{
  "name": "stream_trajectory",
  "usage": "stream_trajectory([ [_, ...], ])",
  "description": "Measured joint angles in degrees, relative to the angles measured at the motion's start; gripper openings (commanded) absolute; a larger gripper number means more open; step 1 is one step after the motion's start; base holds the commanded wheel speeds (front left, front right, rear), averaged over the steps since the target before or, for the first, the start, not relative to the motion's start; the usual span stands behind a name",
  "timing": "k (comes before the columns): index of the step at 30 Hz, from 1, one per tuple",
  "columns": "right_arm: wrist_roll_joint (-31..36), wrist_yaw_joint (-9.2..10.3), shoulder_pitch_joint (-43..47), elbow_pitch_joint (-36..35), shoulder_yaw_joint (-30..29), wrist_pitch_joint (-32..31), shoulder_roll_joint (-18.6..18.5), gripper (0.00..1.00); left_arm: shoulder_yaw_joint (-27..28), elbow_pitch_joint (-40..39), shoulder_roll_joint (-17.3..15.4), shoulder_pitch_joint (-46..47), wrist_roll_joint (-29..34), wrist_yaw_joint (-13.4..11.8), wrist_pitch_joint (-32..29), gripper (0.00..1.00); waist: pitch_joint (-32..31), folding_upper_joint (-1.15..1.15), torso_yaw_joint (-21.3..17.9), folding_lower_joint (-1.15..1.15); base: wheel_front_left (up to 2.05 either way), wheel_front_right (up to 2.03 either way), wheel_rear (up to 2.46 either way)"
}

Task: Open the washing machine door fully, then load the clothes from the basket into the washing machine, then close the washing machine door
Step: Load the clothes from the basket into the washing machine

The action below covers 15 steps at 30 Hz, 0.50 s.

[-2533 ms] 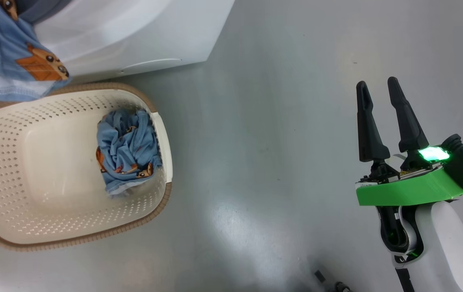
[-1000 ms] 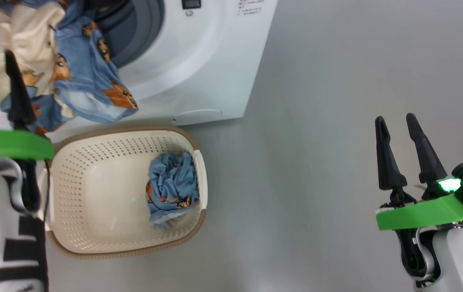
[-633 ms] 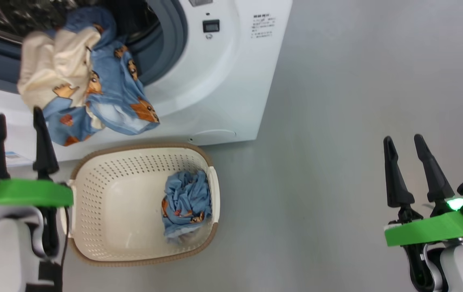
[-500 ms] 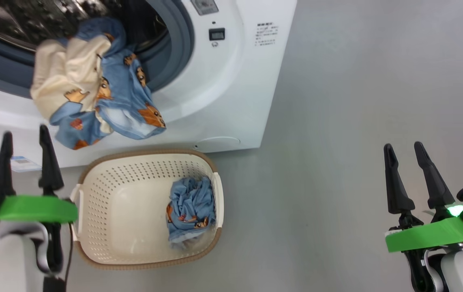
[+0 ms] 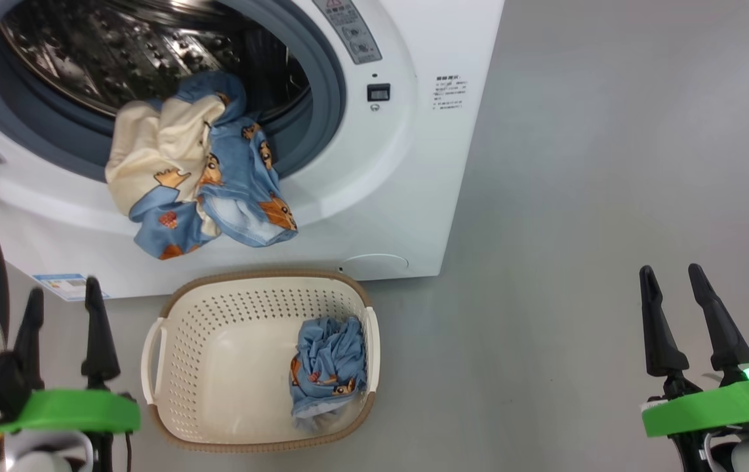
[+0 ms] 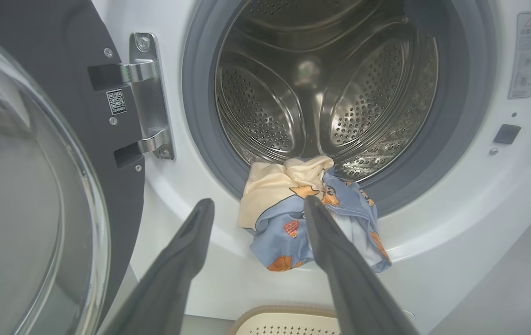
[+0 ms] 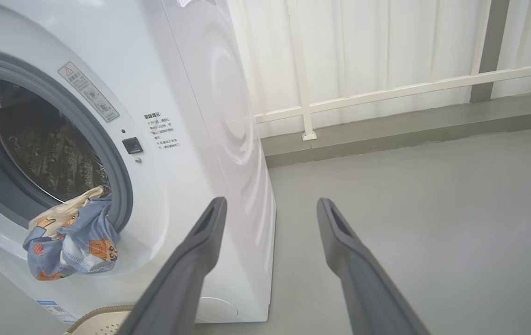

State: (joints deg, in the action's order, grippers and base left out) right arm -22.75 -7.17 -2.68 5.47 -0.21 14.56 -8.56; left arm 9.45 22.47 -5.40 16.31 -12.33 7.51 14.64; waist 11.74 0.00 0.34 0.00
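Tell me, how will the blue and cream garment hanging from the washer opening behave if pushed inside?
Probably floppy: the garment drapes in folds over the grey gasket, so it would likely crumple, not slide whole. Its hanging part may drag it back out.

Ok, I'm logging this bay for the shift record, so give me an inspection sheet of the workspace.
Surface: smooth grey floor.
Job's things: washing machine door swung open; one garment draped over the gasket of the washing machine, half out; second garment crumpled in the basket on the floor.
Clutter: nothing seen.
Grippers: left gripper and right gripper open, empty.
Cables: thin dark lead at left wrist.
Surroundings: pale wall with white rail.
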Motion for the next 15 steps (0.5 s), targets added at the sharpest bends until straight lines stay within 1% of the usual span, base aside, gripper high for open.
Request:
stream_trajectory([
  [5, -0.04, 0.00, 1.51, -0.11, -0.44, 0.00, 0.00, 1.00, 0.37, -1.63, 0.89, -3.98, -0.01, 0.00, 0.00, 1.00, -1.38, 0.00, 0.43, 0.00, 0.00, 0.00, 0.00],
  [15, -0.23, 0.00, 4.28, -0.24, -1.74, -0.01, 0.02, 1.00, 1.62, -5.68, 1.63, -10.26, -0.01, 0.00, 0.00, 1.00, -3.60, 0.00, 0.75, 0.00, 0.00, 0.00, 0.00],
])
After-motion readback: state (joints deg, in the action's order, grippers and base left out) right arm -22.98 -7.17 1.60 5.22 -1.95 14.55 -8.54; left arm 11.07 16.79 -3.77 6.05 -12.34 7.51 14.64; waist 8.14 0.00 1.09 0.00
